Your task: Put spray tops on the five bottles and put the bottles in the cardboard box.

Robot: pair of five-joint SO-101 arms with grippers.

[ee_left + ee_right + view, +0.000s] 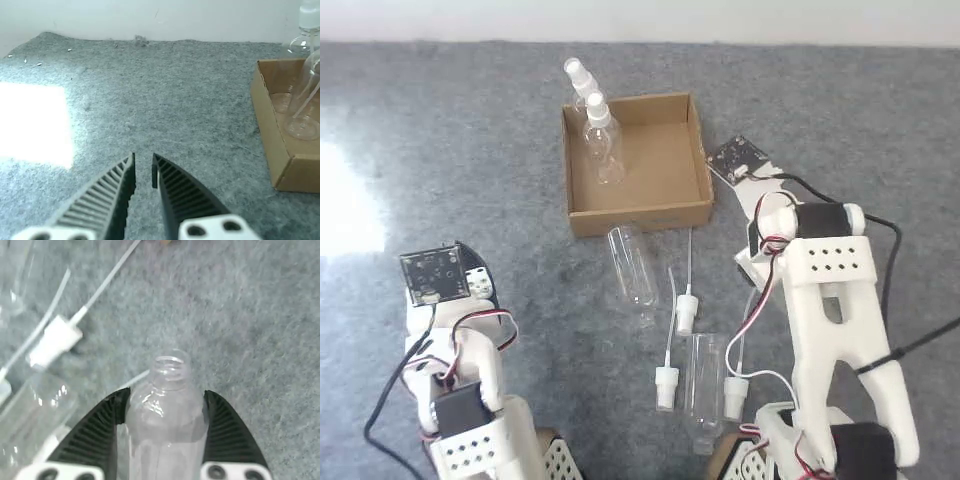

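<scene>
While the grey felt table (pixel 470 130) spreads under everything, the two white arms sit at its near edge: the left arm (pixel 460 380) is drawn back on its own side, and the right arm (pixel 830 290) stretches forward beside the cardboard box (pixel 640 215). The box stands open-topped in the middle of the far half of the table.

One capped bottle (pixel 603 140) is inside the box by its left wall, with its spray top already on. A second capped bottle (pixel 578 75) is inside the box, in its far left corner.

The right gripper (pixel 166 394) is clamped on an uncapped bottle (pixel 167 410), one black finger pressed to each side below the open neck.

Two more bare bottles lie on the felt in front of the box: the far lying bottle (pixel 632 265) is just before the front wall, and the near lying bottle (pixel 705 390) is closer to the arm bases, with its neck toward the near edge.

The left gripper (pixel 143 159) hangs over bare felt to the left of the box, its fingers drawn almost together with a thin slit between them and nothing in it.

Three loose spray tops lie with their thin tubes pointing towards the box. The first spray top (pixel 686 312) is just beside the far lying bottle. The second spray top (pixel 667 385) and third spray top (pixel 735 395) flank the near lying bottle.
</scene>
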